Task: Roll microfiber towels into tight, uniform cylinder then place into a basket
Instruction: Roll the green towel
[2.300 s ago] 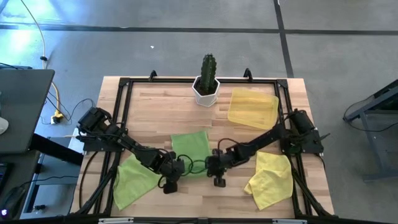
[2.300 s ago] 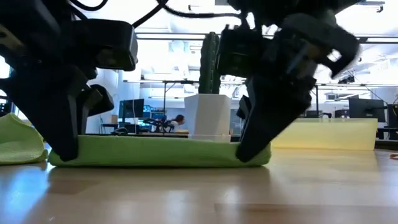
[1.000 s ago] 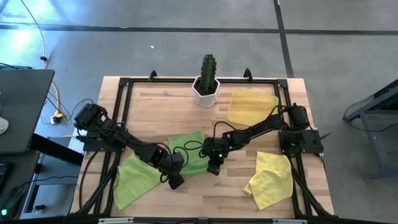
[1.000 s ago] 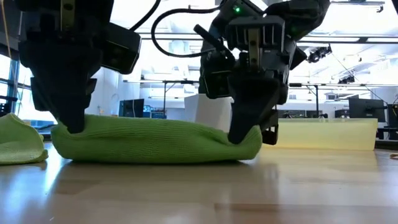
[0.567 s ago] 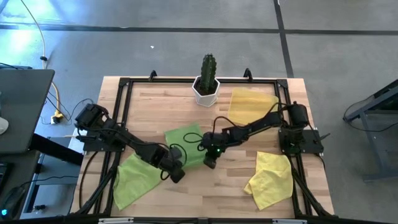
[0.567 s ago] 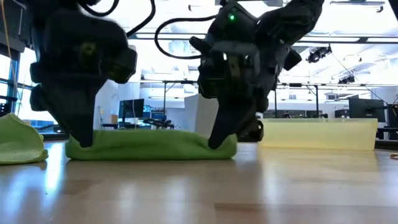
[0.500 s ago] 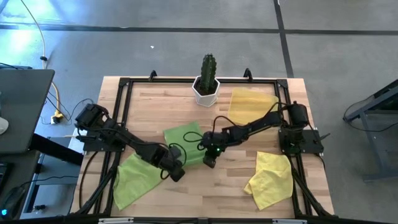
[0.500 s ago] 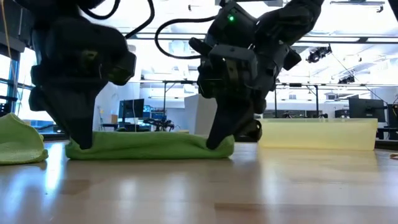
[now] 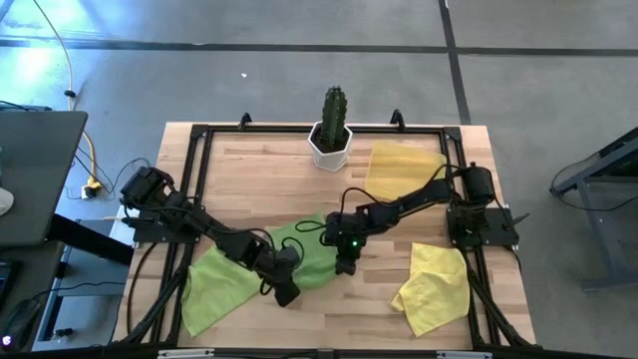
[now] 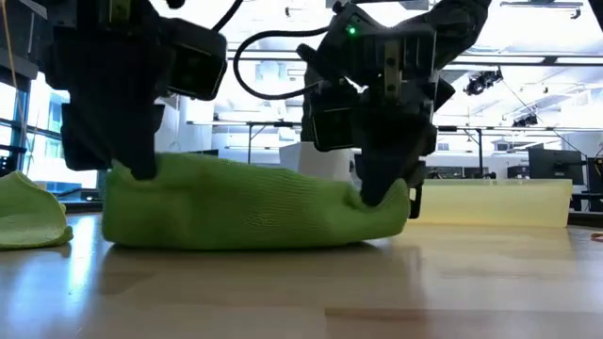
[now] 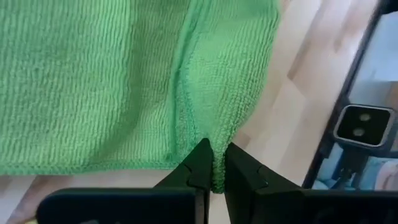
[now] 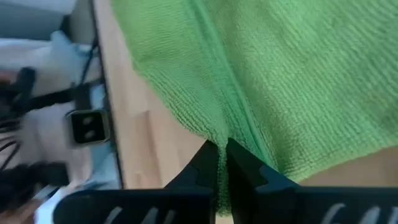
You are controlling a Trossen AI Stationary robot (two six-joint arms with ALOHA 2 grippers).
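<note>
Both grippers pinch the near edge of the middle green towel (image 9: pixel 311 249) at the desk's (image 9: pixel 329 304) center: left gripper (image 9: pixel 286 290) clamps one corner, right gripper (image 9: pixel 346 265) the other, lifting it slightly.

The green towel (image 11: pixel 112 81) is soft knitted cloth with fine ribbed rows and a stitched hem, matt all over; the fingers (image 11: pixel 202 165) pinching its edge are dark, smooth plastic with a faint sheen. Under the towel, the table (image 9: pixel 249 170) is pale wood in planks, smooth and lightly glossy, throwing soft reflections in the low view. Right of the towel, the yellow towel (image 9: pixel 431 286) is crumpled matt cloth. Beyond the towel, the pot (image 9: pixel 330 150) looks smooth and white, and the tray (image 10: pixel 490 202) beside it has a smooth, matt pale-yellow wall
</note>
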